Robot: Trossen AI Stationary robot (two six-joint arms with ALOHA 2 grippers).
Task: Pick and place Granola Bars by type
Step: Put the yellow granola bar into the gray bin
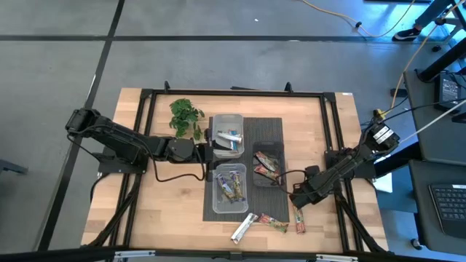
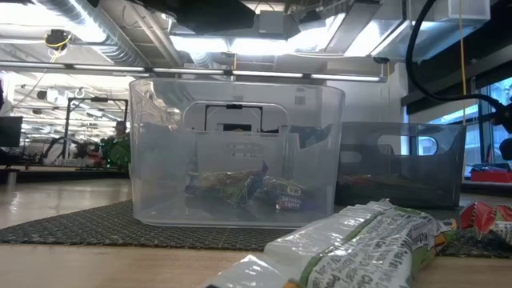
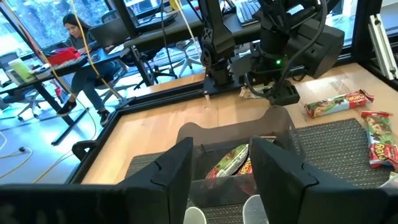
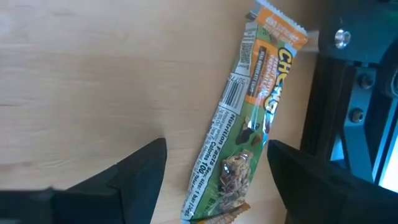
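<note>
Granola bars lie sorted in three tubs on a dark mat (image 1: pixel 273 127). Silver ones are in the far clear tub (image 1: pixel 227 135), blue ones in the near clear tub (image 1: pixel 229 188) and red-green ones in the dark tub (image 1: pixel 266 164). Loose near the front edge are a silver bar (image 1: pixel 243 228) and two red-green bars (image 1: pixel 271 222) (image 1: pixel 298 219). My right gripper (image 1: pixel 298 200) (image 4: pixel 217 180) hovers open over the rightmost loose bar (image 4: pixel 249 124), a finger on either side, apart from it. My left gripper (image 1: pixel 209 150) (image 3: pixel 221 168) is open at the tubs' left side, facing the dark tub (image 3: pixel 236 140).
A leafy green sprig (image 1: pixel 186 116) lies left of the far tub. A black frame (image 1: pixel 233 93) borders the wooden table. In the low view the silver bar (image 2: pixel 360 248) lies in front of the near clear tub (image 2: pixel 236 152). A person (image 3: pixel 78 37) sits beyond the table.
</note>
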